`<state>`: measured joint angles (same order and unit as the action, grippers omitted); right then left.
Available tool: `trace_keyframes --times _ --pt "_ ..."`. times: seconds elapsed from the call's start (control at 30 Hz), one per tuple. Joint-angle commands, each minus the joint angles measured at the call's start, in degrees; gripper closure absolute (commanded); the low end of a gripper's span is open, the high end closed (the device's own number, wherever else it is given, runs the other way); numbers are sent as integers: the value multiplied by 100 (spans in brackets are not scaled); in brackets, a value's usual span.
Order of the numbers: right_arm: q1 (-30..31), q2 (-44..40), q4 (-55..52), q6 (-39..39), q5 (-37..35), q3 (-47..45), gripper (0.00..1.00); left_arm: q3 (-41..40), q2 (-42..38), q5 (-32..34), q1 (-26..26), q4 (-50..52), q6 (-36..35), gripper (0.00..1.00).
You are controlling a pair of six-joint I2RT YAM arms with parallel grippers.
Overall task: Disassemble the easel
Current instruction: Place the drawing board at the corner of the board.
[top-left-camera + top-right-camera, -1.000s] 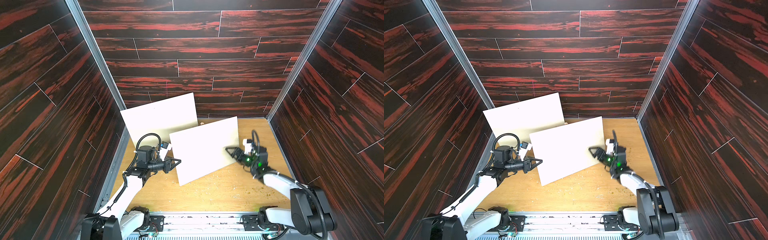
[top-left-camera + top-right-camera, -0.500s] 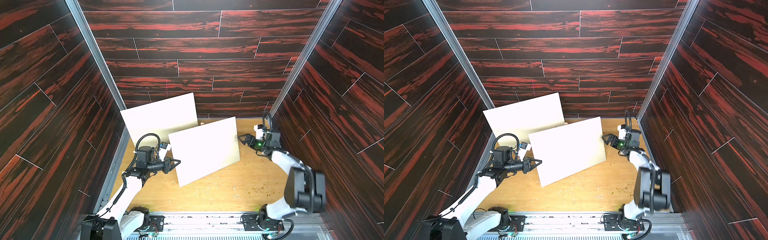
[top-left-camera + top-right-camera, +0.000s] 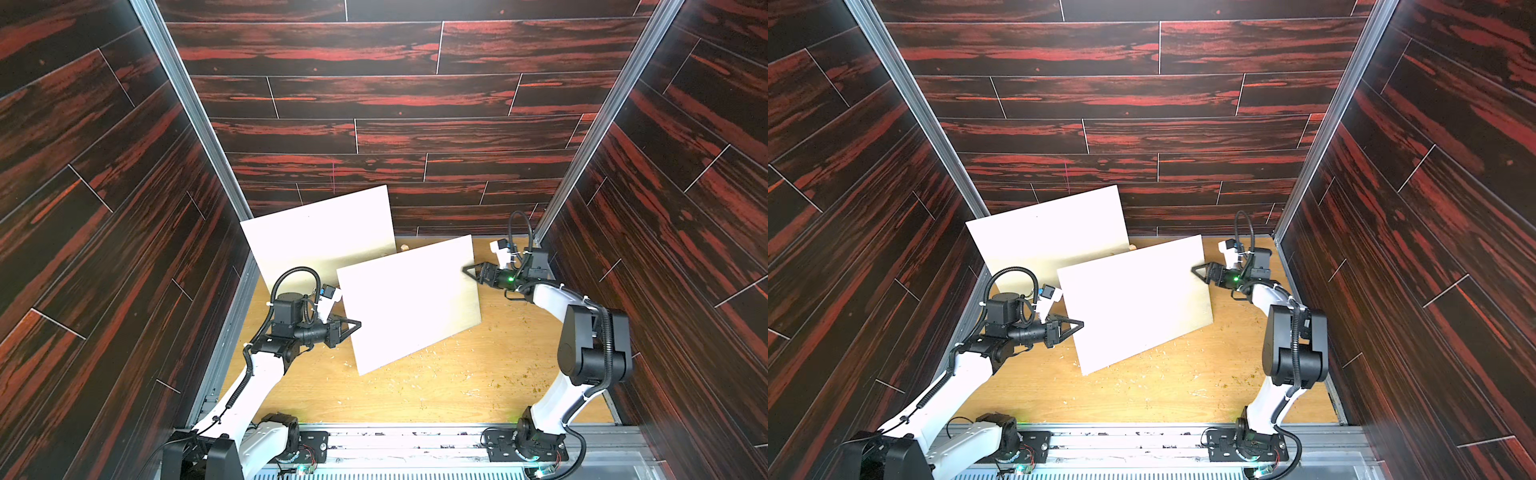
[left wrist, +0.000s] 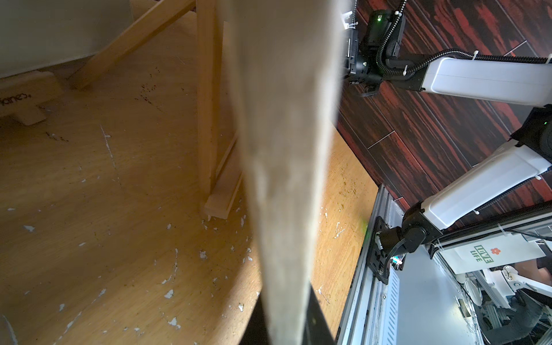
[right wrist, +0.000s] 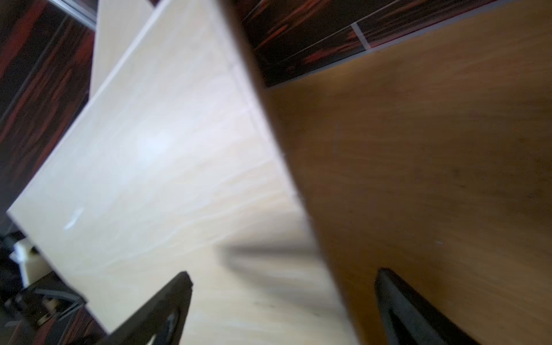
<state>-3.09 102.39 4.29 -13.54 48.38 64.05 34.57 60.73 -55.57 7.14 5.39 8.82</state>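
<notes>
- The front board [image 3: 409,303] stands tilted near the middle of the tabletop [image 3: 436,399]. It is propped on the wooden easel frame [image 4: 206,119], whose legs and low ledge [image 4: 224,194] are shown behind it in the left wrist view.
- A rear board [image 3: 320,237] is seen at the rear left, near the back wall [image 3: 374,124]; what props it cannot be told.
- The left gripper [image 3: 354,325] is clamped on the front board's left edge. In its wrist view the panel's edge is pinched between the 2 black fingers [image 4: 318,328].
- The right gripper [image 3: 468,270] is held with its jaws wide apart at the board's right edge, 1 finger on each side, and nothing is gripped.
- The board is judged thin, stiff and light, with a smooth face that may slip. A single edge pinch is likely to let it swing.
- A hold on both side edges, about mid-height, is advised before it is lifted clear.
- The easel frame is judged slender and easily toppled, and is best taken by a leg.
</notes>
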Motion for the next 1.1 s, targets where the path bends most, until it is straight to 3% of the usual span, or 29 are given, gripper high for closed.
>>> trace_keyframes --times 0.0,0.3,0.63,0.97,1.07 --pt "156 71 40 228 514 -333 2 76 88 97 66 637 -419 100" --pt "225 -753 372 -31 636 -1561 5 102 97 145 68 727 -320 100" --pt "238 -2207 -413 -295 379 -2563 6 -11 199 221 60 457 378 100" --pt "559 -3280 -216 -1246 -176 -3932 8 134 632 407 68 676 513 100" --pt "577 -3609 -491 -1420 -713 -4206 7 181 839 463 68 665 656 100"
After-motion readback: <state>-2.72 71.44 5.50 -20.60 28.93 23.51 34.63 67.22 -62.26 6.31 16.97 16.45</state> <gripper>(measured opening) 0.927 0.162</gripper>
